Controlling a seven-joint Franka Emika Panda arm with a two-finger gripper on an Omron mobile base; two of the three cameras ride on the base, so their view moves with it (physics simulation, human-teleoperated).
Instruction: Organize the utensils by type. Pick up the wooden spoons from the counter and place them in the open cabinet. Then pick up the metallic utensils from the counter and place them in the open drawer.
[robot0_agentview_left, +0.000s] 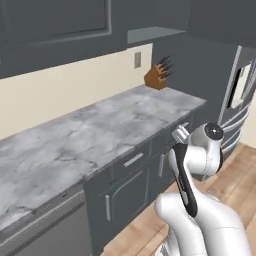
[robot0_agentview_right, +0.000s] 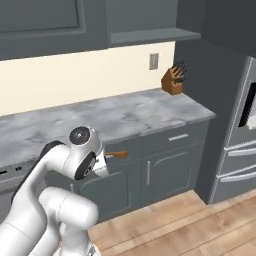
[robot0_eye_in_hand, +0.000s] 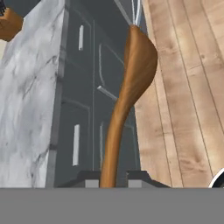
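Observation:
An all orange-brown wooden spoon (robot0_eye_in_hand: 131, 74) is clamped by its handle in my gripper (robot0_eye_in_hand: 113, 178), its bowl pointing away from the hand. In the right base view the spoon (robot0_agentview_right: 118, 154) sticks out of the gripper (robot0_agentview_right: 107, 156) in front of the lower cabinet fronts, below the counter (robot0_agentview_right: 125, 116) edge. The hand (robot0_agentview_left: 180, 134) hangs off the front of the marble counter (robot0_agentview_left: 100, 135), over the floor. The upper cabinet's lighter grey shelf (robot0_agentview_left: 150, 34) (robot0_agentview_right: 150, 35) is high at the back. The second wooden spoon, the metallic utensils and the open drawer are out of view.
A brown knife block (robot0_agentview_left: 158, 76) (robot0_agentview_right: 173, 80) stands at the counter's far right end by a tall dark panel. A steel fridge (robot0_agentview_right: 240, 135) stands at the right. Lower cabinet doors with silver handles (robot0_agentview_right: 148, 172) line the front above a wooden floor (robot0_eye_in_hand: 188, 87).

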